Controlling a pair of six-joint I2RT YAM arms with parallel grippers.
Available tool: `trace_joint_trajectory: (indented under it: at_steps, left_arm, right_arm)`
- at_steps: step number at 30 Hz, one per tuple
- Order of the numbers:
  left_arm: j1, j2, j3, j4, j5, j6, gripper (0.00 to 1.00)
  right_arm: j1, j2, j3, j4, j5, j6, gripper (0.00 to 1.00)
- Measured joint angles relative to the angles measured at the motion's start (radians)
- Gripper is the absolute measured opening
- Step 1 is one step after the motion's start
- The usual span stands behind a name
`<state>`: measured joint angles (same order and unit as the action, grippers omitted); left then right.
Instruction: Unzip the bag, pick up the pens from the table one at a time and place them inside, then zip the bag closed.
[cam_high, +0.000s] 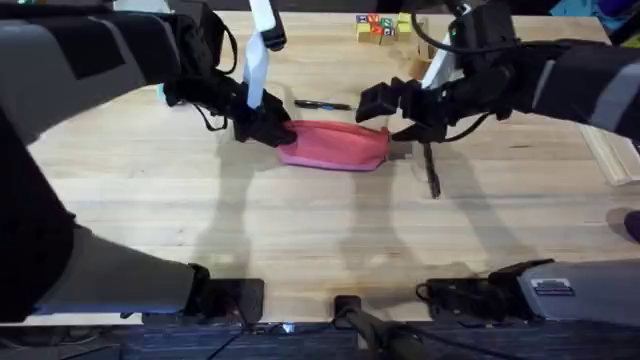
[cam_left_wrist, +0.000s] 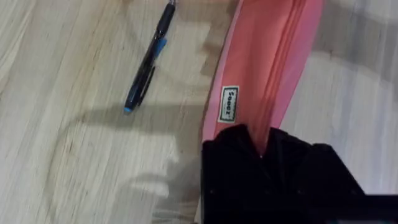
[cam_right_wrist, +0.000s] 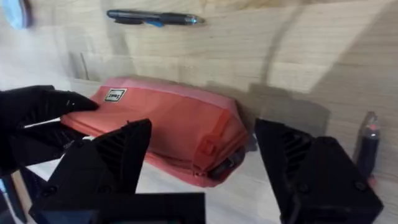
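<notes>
- Pink fabric bag lies flat mid-table, long axis running left-right, on the light wooden table.
- Left gripper clamped on the bag's left end; left wrist cam shows black fingers pinched on the fabric right at the zipper line, near a small white label.
- Right gripper hovers over the bag's right end, jaws spread wide w/ the bag end betw. them; not touching fabric as far as I can see.
- Zipper pull sits at the bag's right end, seen from right wrist cam; can't tell whether zip is part open.
- Pen no. 1, black w/ blue part, lies on table just behind the bag, approx parallel to it.
- Pen no. 2 lies on table off the bag's right end, pointing toward the robot, near but apart from bag.
- Coloured blocks at far edge, well apart.
</notes>
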<state>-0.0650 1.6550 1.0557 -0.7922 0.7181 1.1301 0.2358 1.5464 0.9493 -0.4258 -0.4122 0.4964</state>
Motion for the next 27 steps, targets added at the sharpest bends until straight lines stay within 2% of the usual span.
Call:
trace_joint_trajectory:
  at_steps: [5, 11, 13, 18, 25, 27]
  left_arm:
    - [0.000, 0.000, 0.000, 0.000, 0.000, 0.000, 0.042]
    - [0.000, 0.000, 0.000, 0.000, 0.000, 0.000, 0.042]
    - [0.000, 0.000, 0.000, 0.000, 0.000, 0.000, 0.042]
    - [0.000, 0.000, 0.000, 0.000, -0.007, 0.000, 0.042]
    - [0.002, 0.000, 0.000, -0.001, -0.012, 0.000, 0.042]
    - [0.002, 0.000, 0.000, 0.000, -0.013, 0.000, 0.042]
  right_arm:
    - [0.019, 0.028, 0.000, 0.007, 0.000, 0.018, 0.956]
    - [0.022, 0.028, 0.000, 0.008, 0.002, 0.025, 0.782]
    - [0.022, 0.028, 0.000, 0.007, 0.007, 0.026, 0.693]
    - [0.020, 0.029, 0.000, 0.000, 0.024, 0.028, 0.384]
    - [0.019, 0.029, 0.000, -0.002, 0.038, 0.028, 0.044]
    - [0.019, 0.029, 0.000, -0.002, 0.038, 0.028, 0.043]
